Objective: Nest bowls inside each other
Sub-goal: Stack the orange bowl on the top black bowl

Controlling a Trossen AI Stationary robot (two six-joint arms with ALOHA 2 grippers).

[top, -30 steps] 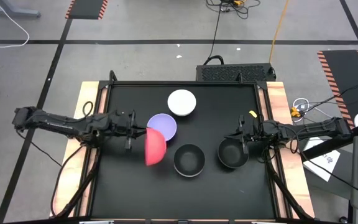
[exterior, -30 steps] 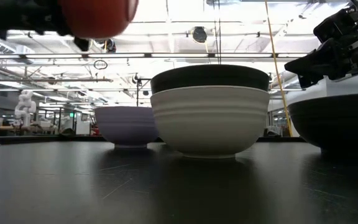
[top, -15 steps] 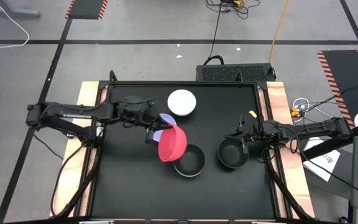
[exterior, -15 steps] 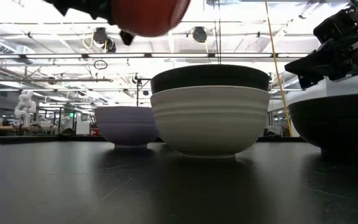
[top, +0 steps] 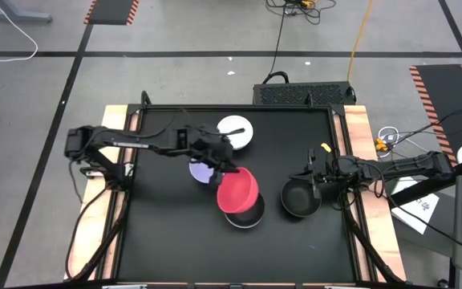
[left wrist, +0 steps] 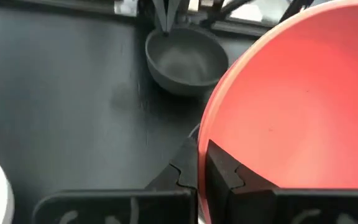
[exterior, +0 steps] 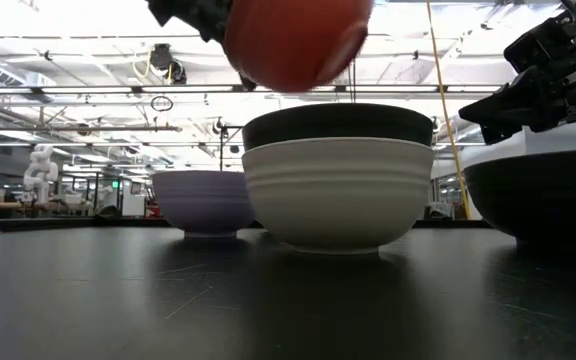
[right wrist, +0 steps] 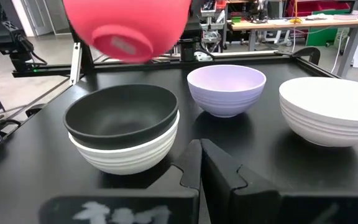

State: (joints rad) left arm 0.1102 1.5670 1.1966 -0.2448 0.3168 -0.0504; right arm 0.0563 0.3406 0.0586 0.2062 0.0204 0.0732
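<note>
On the black table [top: 159,233], the left gripper [top: 224,170] is clamped on the rim of the red bowl [top: 237,191], holding it in the air just above a black bowl [right wrist: 122,109] nested in a white bowl [right wrist: 126,151]. At the right edge, the right gripper [top: 314,181] hovers, closed and empty, above another black bowl [top: 299,198]. Farther back sit the lavender bowl [right wrist: 226,89] and a second white bowl [top: 236,132].

Left claw [left wrist: 202,165] pinches rim of red bowl [left wrist: 297,106], fingers closed on it. Black bowl [left wrist: 186,57] on dark bench [left wrist: 61,93] at 12 o'clock.
</note>
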